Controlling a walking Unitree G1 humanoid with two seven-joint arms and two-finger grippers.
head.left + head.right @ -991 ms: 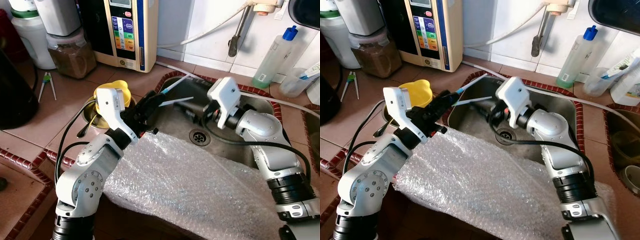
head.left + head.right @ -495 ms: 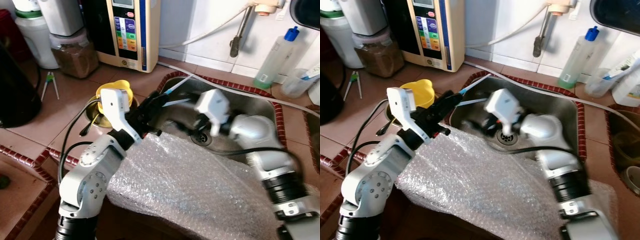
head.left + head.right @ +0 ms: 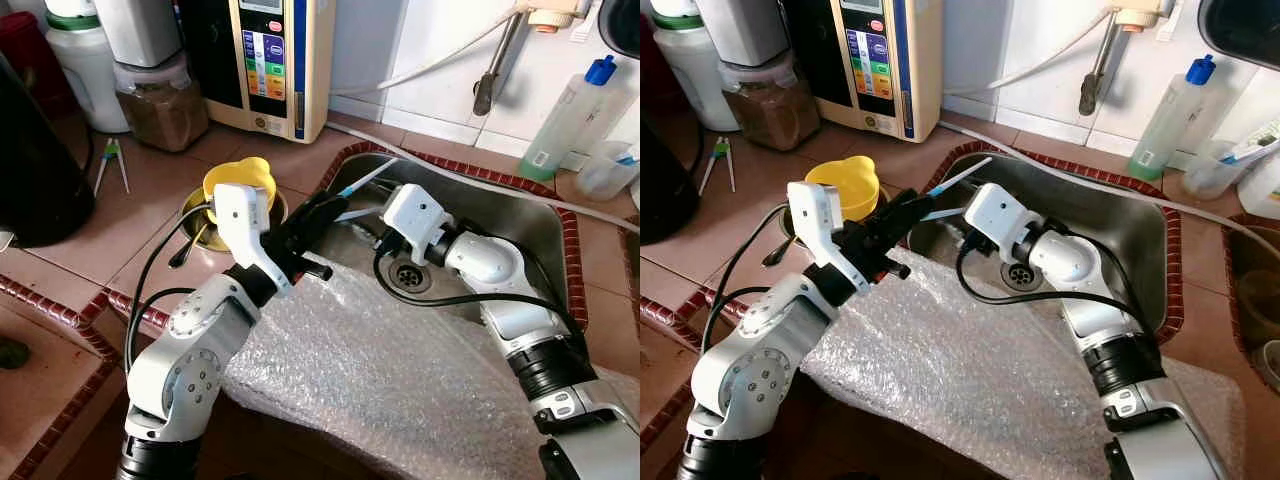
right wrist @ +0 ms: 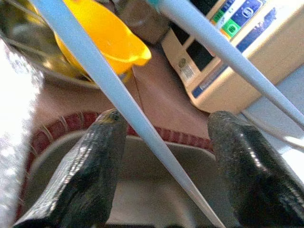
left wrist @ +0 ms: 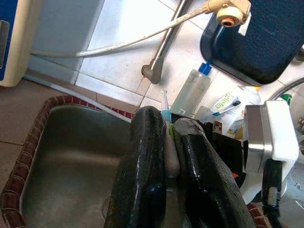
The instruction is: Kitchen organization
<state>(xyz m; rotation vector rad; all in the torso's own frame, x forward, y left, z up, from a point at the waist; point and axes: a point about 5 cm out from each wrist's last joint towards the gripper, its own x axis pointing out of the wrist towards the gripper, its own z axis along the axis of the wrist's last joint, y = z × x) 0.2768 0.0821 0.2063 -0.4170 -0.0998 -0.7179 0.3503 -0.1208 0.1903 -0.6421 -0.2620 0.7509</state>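
While the left gripper [image 3: 322, 212] keeps two pale, blue-tipped sticks [image 3: 362, 180] (toothbrushes, at a guess) pinched over the sink's [image 3: 520, 215] near-left corner, the left eye view shows the change: the right arm has dipped a little over the basin, and the right gripper [image 3: 372, 222] still sits just beyond the left fingertips. Judgement: a hand-over is being set up.

Right eye view: same layout. Bubble wrap [image 3: 970, 370] covers the sink's front edge under both forearms; a yellow cup [image 3: 840, 185] stands close beside the left gripper's outer side.

Left wrist view: fingers [image 5: 142, 161] pressed together on the stick, its blue end poking past the tips; the right arm's white housing lies immediately alongside.

Right wrist view: fingers [image 4: 85, 166] spread wide, one stick crossing the gap between them, untouched; the second passes above.

Room: tight. The sink rim is close under the left gripper; open basin lies behind the right one.
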